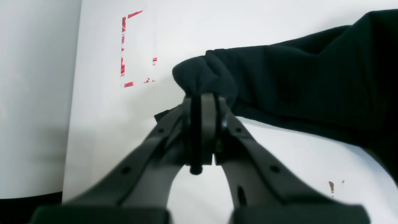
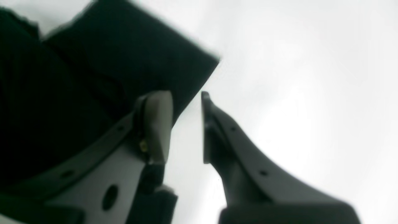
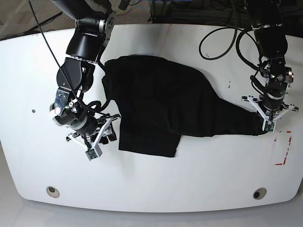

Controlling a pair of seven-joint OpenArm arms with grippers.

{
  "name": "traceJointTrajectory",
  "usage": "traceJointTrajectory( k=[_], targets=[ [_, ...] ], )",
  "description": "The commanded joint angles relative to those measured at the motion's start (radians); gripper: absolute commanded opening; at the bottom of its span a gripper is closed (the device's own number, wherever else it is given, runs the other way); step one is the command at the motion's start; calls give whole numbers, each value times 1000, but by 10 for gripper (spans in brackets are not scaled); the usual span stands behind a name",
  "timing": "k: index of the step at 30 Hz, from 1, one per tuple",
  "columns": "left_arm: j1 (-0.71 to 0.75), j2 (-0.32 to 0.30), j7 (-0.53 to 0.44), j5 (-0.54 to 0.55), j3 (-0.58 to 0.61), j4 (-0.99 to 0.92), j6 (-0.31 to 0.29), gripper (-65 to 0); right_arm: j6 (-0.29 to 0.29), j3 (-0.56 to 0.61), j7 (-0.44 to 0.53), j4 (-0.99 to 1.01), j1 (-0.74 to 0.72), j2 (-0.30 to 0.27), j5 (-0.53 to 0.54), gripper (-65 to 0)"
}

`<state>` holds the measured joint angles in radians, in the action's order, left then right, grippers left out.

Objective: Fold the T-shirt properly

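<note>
The black T-shirt (image 3: 161, 104) lies spread on the white table (image 3: 189, 175), with one part drawn out to the right. My left gripper (image 3: 265, 126) is shut on that drawn-out end. In the left wrist view the left gripper (image 1: 202, 98) pinches a bunched bit of the shirt (image 1: 311, 74), which stretches off to the right. My right gripper (image 3: 107, 137) is open at the shirt's lower left edge. In the right wrist view the right gripper (image 2: 183, 124) holds nothing. One finger (image 2: 158, 121) lies over the shirt (image 2: 93, 77) near a corner, the other over bare table.
Red tape marks (image 3: 284, 151) sit on the table just beyond the left gripper and show in the left wrist view (image 1: 130, 49). Two round fittings (image 3: 53, 191) (image 3: 258, 194) sit near the front edge. Cables (image 3: 222, 33) hang at the back right.
</note>
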<state>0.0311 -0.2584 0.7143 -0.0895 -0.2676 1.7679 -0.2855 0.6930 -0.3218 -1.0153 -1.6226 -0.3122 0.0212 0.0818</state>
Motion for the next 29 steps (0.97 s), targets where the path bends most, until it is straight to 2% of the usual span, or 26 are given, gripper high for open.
traceJointTrajectory(
  k=[1,17,22,29],
  targets=[
    [-17,-12,-22,1,-5,20,7,-650,5,2,-9,-83,-35,-2,20,-650],
    [-7,-11,-23,4,-5,20,7,-650,5,2,-21,-54,-5,-7,17,-650],
    [-1,-11,-71,1,-5,20,7,-650,5,2,-20,-54,8,-7,14,-650],
    [13,-8,-77,3,-5,19,9,-650,5,2,-20,-54,35,-7,11,-650]
  ],
)
